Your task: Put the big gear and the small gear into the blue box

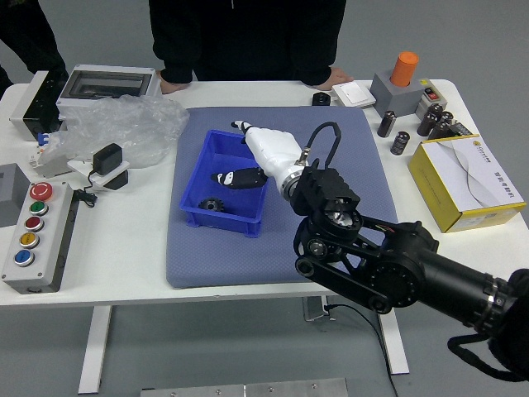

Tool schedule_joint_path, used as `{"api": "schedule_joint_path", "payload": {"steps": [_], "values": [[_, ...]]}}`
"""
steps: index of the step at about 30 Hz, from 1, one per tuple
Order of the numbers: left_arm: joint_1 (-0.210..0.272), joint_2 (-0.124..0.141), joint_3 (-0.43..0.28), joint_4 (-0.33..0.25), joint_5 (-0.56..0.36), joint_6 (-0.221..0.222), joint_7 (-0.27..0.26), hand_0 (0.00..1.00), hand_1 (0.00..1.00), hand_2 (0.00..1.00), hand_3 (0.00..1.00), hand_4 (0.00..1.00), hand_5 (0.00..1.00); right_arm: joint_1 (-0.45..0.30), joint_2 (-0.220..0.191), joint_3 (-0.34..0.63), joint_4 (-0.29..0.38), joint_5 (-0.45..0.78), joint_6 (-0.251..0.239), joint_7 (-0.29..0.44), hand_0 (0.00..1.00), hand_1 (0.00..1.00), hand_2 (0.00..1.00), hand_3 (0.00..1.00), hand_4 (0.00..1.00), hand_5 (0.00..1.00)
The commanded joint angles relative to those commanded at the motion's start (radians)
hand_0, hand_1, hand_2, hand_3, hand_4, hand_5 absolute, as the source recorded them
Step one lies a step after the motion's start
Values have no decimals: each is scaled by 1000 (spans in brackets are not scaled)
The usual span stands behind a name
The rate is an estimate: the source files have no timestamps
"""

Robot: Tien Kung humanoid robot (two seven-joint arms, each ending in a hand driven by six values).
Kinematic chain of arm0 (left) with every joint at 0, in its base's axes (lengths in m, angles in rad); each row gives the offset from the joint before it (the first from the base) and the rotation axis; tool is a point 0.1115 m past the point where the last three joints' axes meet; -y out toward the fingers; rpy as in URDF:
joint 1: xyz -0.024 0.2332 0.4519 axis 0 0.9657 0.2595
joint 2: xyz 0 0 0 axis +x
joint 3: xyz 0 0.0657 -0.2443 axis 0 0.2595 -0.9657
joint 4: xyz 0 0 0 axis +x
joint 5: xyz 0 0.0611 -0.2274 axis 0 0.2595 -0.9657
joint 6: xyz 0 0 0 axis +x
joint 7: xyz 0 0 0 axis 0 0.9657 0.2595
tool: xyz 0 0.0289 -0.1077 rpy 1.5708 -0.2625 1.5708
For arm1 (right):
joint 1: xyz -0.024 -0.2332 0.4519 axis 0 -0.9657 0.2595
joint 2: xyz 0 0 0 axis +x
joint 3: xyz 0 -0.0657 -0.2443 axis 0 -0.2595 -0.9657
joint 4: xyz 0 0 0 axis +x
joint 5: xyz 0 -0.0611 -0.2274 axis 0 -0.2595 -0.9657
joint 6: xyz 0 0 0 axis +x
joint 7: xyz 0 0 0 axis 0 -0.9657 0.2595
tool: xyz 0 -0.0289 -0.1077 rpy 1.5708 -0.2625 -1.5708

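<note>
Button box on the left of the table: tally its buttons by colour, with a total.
Red buttons: 2
Green button: 1
Yellow button: 1
Blue button: 1
Total: 5

A blue-grey mat (347, 132) covers the middle of the white table (116, 269). Left: a button box (51, 248) with red, green, yellow and blue buttons, beside a grey block (11, 194). Upper left: a crumpled clear bag (136, 124). Right: a yellow carton (440, 188) with a white top. Upper right: black cylinders (387, 125) and an orange knob (405, 69). Top centre: a person (248, 41) in black.
</note>
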Motion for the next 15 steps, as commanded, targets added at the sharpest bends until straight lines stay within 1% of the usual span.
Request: {"api": "schedule_joint_path", "payload": {"steps": [2,3,8,9,14,15], "values": [[-1,0,1,0,-3,0,0,810,785,795,749,594,250,2,-19,1,1,10,4,0,721,626,738,899,906,524],[-1,0,1,0,-5,0,0,810,785,795,749,595,250,2,-30,0,1,17,6,0,719,621,734,873,898,519],[1,0,5,0,-14,3,1,810,785,795,749,595,250,-6,-72,-3,-5,47,-1,0,719,621,734,873,898,519],[1,0,6,0,-16,3,1,810,785,795,749,594,250,-8,-79,-4,-7,52,-5,0,698,595,692,798,859,501],[-2,2,9,0,-22,5,0,810,785,795,749,594,250,-19,-128,-8,-17,85,-19,0,698,595,692,798,859,501],[-2,3,10,0,-23,5,0,810,785,795,749,594,250,-20,-137,-9,-19,89,-19,0,692,585,681,746,817,482]]}}
